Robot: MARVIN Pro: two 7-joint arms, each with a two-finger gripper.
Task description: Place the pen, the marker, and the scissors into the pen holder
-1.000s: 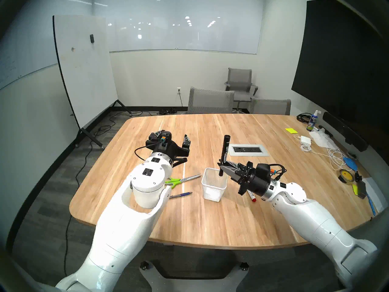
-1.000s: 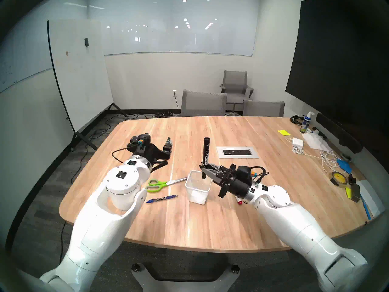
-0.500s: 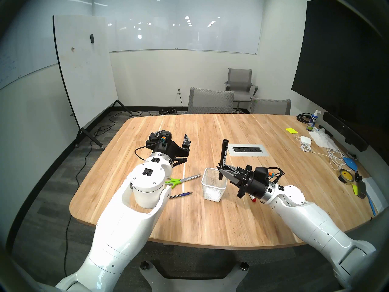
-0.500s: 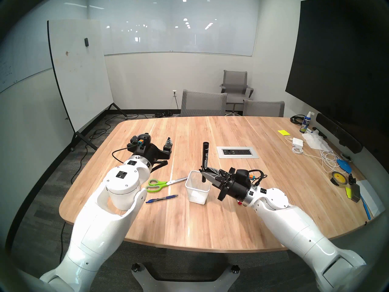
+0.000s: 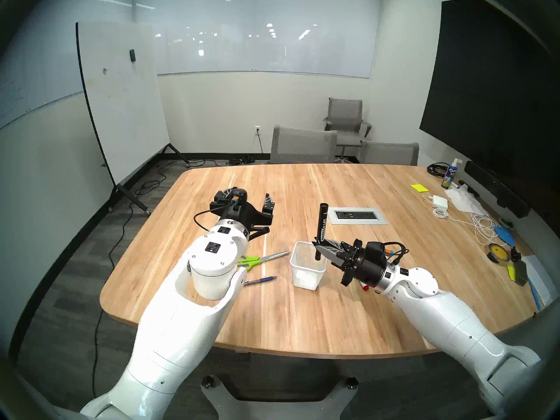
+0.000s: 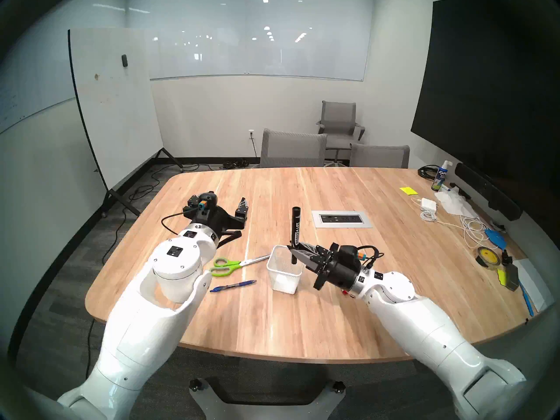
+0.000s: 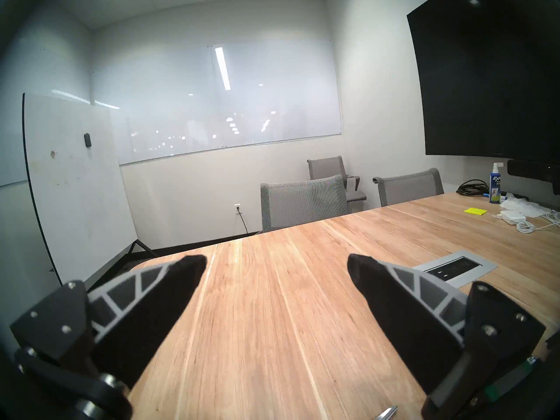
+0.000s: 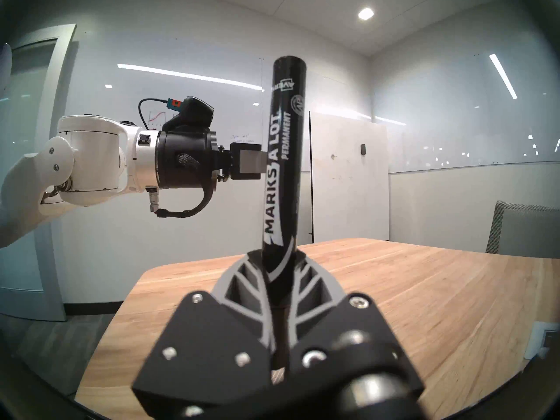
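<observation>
Right jaws [image 5: 318, 247] clench the black marker [image 5: 321, 225] over the pen holder [image 5: 307, 269]; left jaws [image 7: 277, 266] gape; only head views show the holder.

We see a wooden worktop [image 5: 303, 313] with a grey power outlet panel [image 5: 357, 215] set into it. At its far right lie a yellow sticky pad [image 5: 419, 187], a spray bottle [image 5: 450, 174] and white cables [image 5: 481, 225]; grey chairs [image 5: 303, 145] stand beyond.

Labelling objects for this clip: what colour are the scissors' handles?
Lime green; the scissors lie flat on the table, clearest in the head stereo right view.
</observation>
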